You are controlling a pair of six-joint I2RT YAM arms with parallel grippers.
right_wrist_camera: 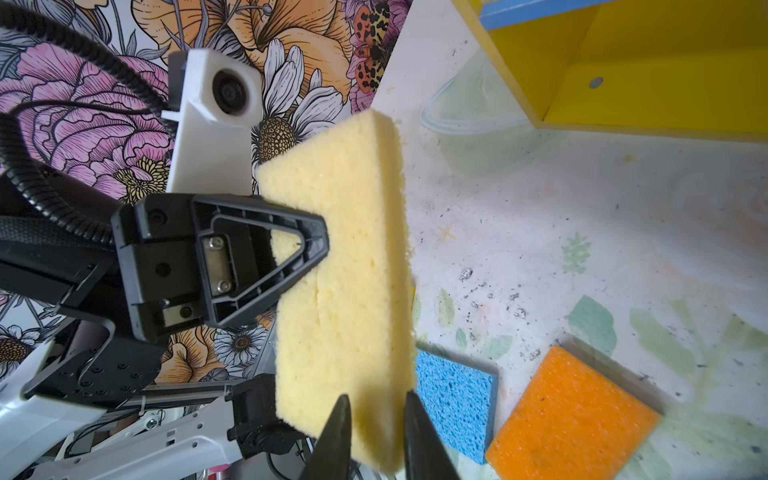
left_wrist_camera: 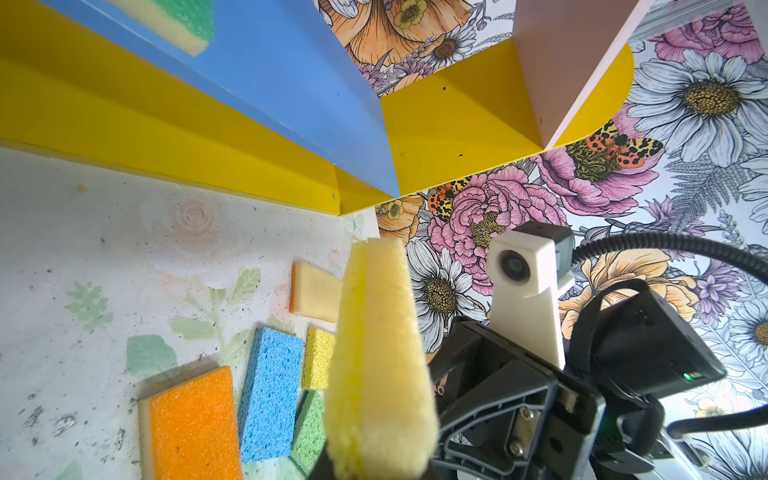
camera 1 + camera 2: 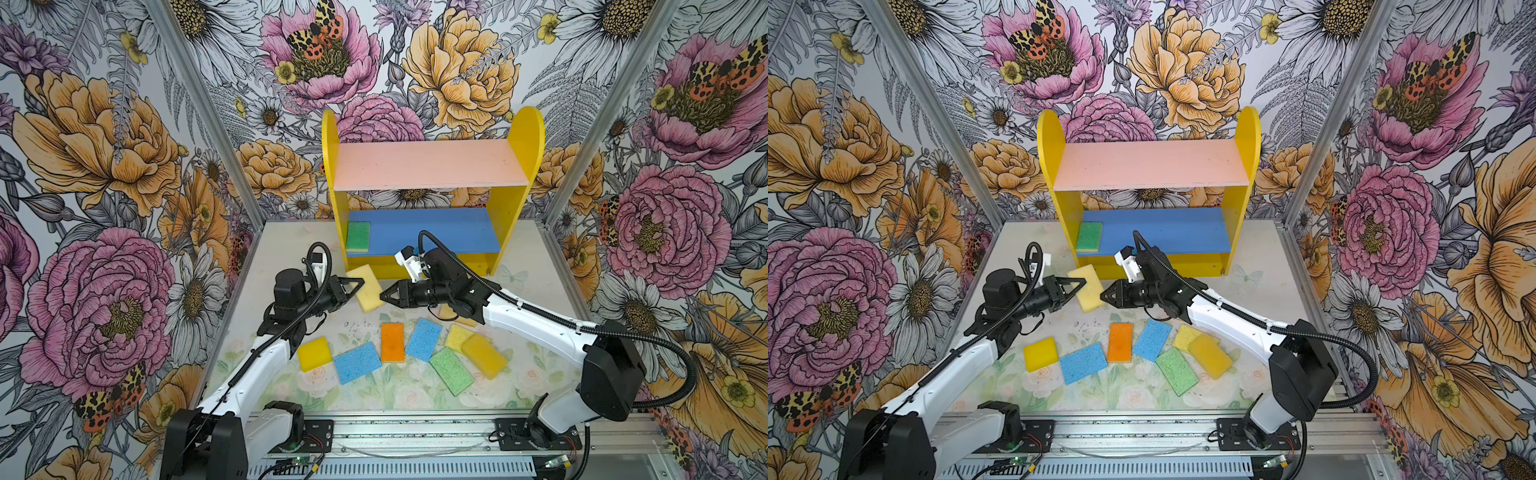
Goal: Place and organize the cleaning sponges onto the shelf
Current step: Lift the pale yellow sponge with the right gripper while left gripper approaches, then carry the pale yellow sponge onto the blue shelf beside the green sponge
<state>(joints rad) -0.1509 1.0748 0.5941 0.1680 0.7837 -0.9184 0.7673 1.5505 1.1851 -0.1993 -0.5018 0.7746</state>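
The left hand [image 3: 360, 284] clamped the pale sponge [image 3: 370, 291] by 1 long edge, aloft before the shelf [image 3: 428, 166], long axis crosswise between both hands; the right hand [image 3: 382, 297], tips narrowly parted, met its opposite corner, grip unclear.

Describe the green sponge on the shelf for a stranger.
In both top views, a yellow-sided shelf stands at the back of the table. At the left end of its blue lower board lies the green sponge. It alone is on the shelf; the other green sponge lies on the table.
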